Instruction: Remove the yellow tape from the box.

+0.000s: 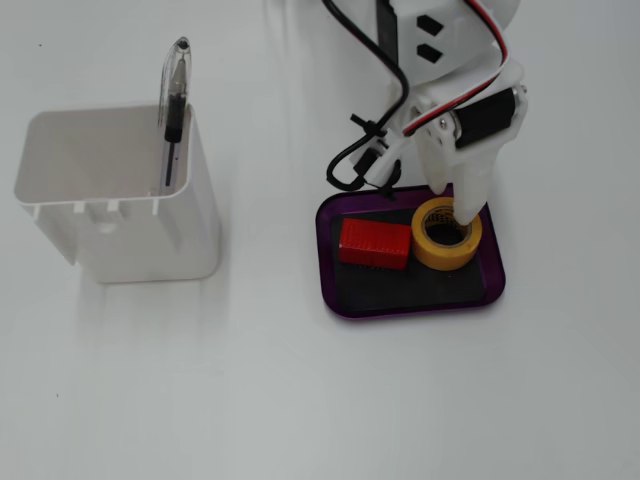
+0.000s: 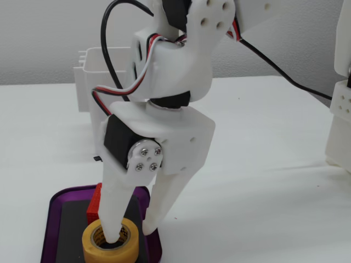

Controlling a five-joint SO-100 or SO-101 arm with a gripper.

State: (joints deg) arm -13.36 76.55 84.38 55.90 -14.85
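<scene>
With the gripper (image 2: 133, 233) spread apart, straddling the wall of the yellow tape (image 2: 109, 246): one finger down the core, other outside, roll lying flat in the box (image 2: 55, 205) beside a red block (image 1: 375, 243).

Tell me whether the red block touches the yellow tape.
Cannot tell. In a fixed view the red block and yellow tape sit very close in the box, with no plain gap or contact.

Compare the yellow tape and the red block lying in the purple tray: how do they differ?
The yellow tape is a hollow ring; the red block is a solid rectangle. One finger of the gripper reaches into the tape's core; nothing touches the block. Both rest inside the purple tray.
</scene>
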